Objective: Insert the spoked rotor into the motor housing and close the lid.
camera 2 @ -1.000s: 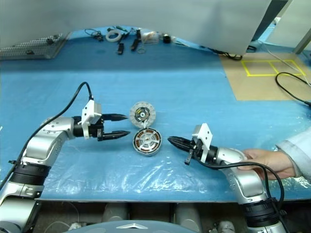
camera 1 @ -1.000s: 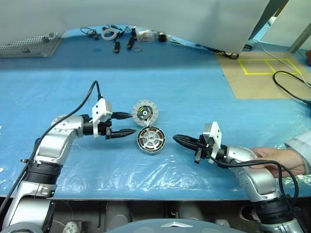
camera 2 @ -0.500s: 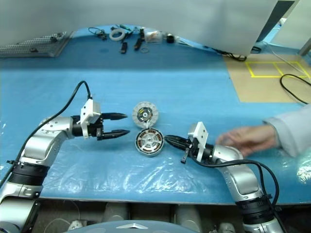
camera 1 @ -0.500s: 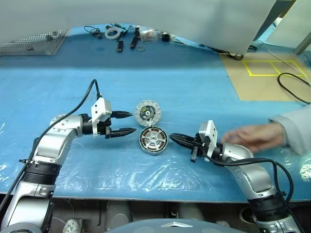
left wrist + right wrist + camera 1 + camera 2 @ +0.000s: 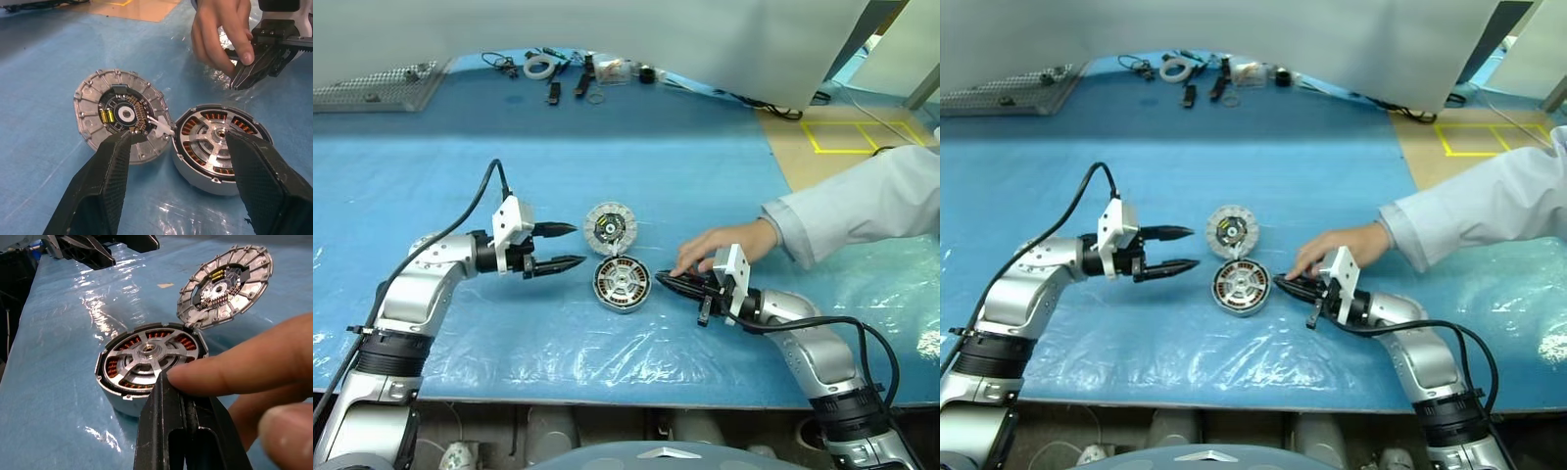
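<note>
The motor housing (image 5: 622,284) was taken as the landmark; it lay on the blue table cover (image 5: 705,176), with crinkled clear plastic film (image 5: 607,348) seen nearer than it. The spoked rotor (image 5: 215,138) was seen already seated inside the housing, its copper windings visible between the silver spokes; how deep it sat could not be judged. The housing's lower wall was partly hidden in the left wrist view by a black finger.

To the left of the housing the left gripper (image 5: 560,247) was held well above the cover, its two fingers spread apart with nothing between them and pointing toward the housing without touching it.

To the right of the housing the right gripper (image 5: 672,284) was seen with its fingers pressed together, empty, the tips just beside the housing rim; contact with the rim could not be told. A person's hand (image 5: 720,245) was laid on these fingers, one fingertip near the tips; the sleeve (image 5: 862,206) was cut off by the frame edge.

Just beyond the housing, touching its far rim, the lid (image 5: 609,225) lay with its whitish face and dark hub up. Far behind, small tools (image 5: 563,73) were hard to identify.
</note>
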{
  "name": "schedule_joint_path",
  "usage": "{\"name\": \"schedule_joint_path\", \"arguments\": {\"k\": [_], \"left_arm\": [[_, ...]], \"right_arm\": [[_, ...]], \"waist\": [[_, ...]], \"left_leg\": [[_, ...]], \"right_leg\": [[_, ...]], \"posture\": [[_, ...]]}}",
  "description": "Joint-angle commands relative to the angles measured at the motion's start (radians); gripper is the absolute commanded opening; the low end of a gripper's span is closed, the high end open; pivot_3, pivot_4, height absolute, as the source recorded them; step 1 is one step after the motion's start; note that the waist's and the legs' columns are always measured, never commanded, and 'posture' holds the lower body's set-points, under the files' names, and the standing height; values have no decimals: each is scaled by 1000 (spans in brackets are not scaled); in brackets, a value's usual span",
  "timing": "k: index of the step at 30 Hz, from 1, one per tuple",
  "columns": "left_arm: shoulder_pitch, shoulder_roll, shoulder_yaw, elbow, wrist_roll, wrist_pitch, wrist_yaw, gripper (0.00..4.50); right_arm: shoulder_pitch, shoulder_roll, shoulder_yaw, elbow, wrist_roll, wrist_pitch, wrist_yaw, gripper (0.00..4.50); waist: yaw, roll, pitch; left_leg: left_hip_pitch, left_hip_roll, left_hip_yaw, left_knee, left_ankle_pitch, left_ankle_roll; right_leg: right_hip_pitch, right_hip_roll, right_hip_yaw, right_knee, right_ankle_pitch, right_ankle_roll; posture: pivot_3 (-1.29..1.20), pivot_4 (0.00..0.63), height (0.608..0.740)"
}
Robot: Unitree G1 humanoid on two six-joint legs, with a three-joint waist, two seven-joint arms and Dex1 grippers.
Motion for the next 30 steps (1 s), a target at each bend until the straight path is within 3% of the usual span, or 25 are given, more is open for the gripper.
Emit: {"name": "schedule_joint_path", "arguments": {"k": [1, 15, 30], "left_arm": [[28, 7, 25, -53, -20, -7, 6, 3204], [109, 6, 25, -140, -36, 28, 44, 3204], [117, 30, 30, -180, -59, 69, 50, 3204]], "right_arm": [[-7, -5, -11, -40, 12, -8, 5, 0], [-10, -17, -26, -107, 36, 62, -10, 0], [42, -14, -17, 78, -13, -98, 77, 0]], "waist": [[-2, 0, 0], [1, 0, 0], [1, 0, 0]], "left_leg": [[0, 0, 0, 0, 0, 0], [0, 0, 0, 0, 0, 0], [0, 0, 0, 0, 0, 0]], "right_leg": [[0, 0, 0, 0, 0, 0], [0, 0, 0, 0, 0, 0], [0, 0, 0, -1, 0, 0]], "posture": [[0, 150, 740], [0, 150, 740], [0, 150, 740]]}}
